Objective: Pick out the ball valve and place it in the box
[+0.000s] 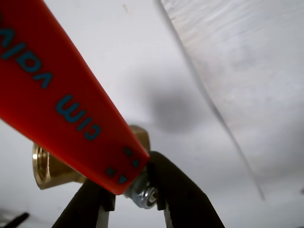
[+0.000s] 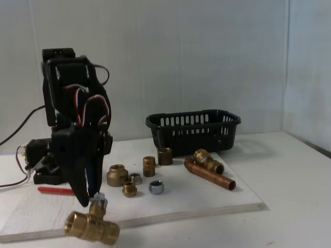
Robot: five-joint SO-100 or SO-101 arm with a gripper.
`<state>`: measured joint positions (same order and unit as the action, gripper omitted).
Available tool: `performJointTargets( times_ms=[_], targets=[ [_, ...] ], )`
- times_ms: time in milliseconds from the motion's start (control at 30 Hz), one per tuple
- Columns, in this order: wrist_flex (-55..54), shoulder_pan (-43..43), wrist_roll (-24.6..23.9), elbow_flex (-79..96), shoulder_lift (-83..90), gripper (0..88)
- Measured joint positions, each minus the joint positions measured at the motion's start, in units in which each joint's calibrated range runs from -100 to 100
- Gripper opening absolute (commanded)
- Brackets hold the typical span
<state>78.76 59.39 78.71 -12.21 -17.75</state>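
My jaws [image 2: 96, 199] pinch the ball valve [image 2: 92, 227] by its stem nut near the left front of the surface, far from the box [image 2: 194, 130], so the heavy brass body could twist loose.

Tabletop [image 2: 295, 206]: white, with a pale thin board [image 2: 207, 199] lying flat on it.
Back of board: black slotted box [image 2: 194, 130], upright.
Middle of board: small brass fittings [image 2: 135, 175] in a loose cluster, one silver nut [image 2: 156, 187] among them.
Right of cluster: brass elbow on a copper pipe [image 2: 209, 173], lying flat, just in front of the box.
Left: black arm base [image 2: 49, 173], wires trailing off the edge.
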Motion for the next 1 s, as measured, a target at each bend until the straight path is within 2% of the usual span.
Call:
performJointTargets(
  times_ms=[567,1000],
  targets=[
    [0.95,-4.74,-2.69,0.36,2.29,0.9],
    [8.94,-12.89,-5.01,0.64,10.76,0.9]
  ],
)
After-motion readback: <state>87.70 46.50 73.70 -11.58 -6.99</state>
